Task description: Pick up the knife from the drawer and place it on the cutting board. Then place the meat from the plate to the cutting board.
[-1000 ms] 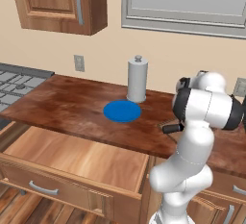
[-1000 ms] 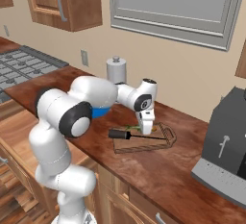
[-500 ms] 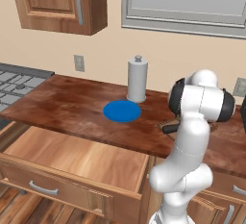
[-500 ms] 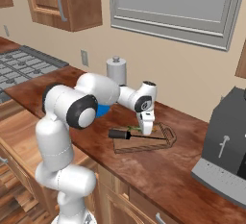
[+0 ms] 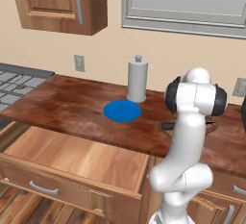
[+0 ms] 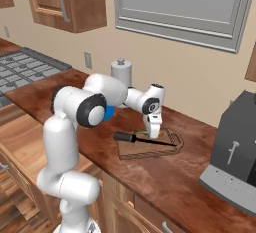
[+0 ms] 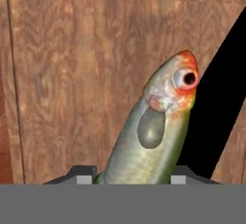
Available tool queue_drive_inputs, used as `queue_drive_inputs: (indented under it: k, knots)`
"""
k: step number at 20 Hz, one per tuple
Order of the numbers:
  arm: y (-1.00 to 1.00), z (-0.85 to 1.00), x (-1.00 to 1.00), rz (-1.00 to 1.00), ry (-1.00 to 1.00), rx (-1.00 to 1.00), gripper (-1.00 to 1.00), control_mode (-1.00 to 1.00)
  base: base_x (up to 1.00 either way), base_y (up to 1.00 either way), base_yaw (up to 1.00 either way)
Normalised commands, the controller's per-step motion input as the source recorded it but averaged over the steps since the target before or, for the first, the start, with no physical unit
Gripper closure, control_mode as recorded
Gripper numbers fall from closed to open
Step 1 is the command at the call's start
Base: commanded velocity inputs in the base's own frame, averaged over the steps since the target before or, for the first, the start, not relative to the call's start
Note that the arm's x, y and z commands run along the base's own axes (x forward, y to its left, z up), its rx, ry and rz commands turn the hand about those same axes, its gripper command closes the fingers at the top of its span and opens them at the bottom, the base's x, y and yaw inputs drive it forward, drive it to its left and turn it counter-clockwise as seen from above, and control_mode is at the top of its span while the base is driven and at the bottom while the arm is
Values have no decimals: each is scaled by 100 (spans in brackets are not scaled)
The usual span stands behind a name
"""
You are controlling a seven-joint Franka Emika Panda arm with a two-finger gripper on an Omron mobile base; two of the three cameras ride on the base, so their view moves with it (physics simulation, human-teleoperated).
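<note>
In the right base view the arm reaches from the lower left toward the centre of the frame, and the hand (image 6: pixel 154 133) points down over the cutting board (image 6: pixel 171 144), which lies on the brown worktop (image 6: pixel 200 177) just right of centre. The knife (image 6: pixel 142 140) rests across the board, its black handle sticking out over the board's left edge and its thin blade running toward the right. A sliver of green shows at the board's far edge beside the hand.

The hand view looks straight down on the board's wood grain. The meat (image 7: pixel 153 131), a green-grey fish with an orange-red head and a round eye, rises from between the two finger tips (image 7: pixel 79 176) at the bottom of the frame, its head aimed at the upper right. The hand is pinching the fish by its body. The dark blade of the knife cuts across the right side of this view.

In the left base view the blue plate (image 5: pixel 122 111) sits near the centre of the frame on the worktop, in front of a paper-towel roll (image 5: pixel 137 80), with nothing on it. The drawer (image 5: pixel 72 160) stands pulled out at the lower left, its pale floor bare. A dark coffee machine (image 6: pixel 235 157) stands at the right edge of the right base view.
</note>
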Motion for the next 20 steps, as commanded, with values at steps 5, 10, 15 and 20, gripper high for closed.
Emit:
queue_drive_inputs:
  k: [5,10,15,20]
  knots:
    - [-14,-25,11,0,2,2,100,-100,0,0,0]
    - [-17,-31,0,0,5,4,-100,-100,0,0,0]
    - [-33,-20,0,0,1,7,-100,-100,0,0,0]
    - [-21,-8,-8,0,0,6,-100,-100,0,0,0]
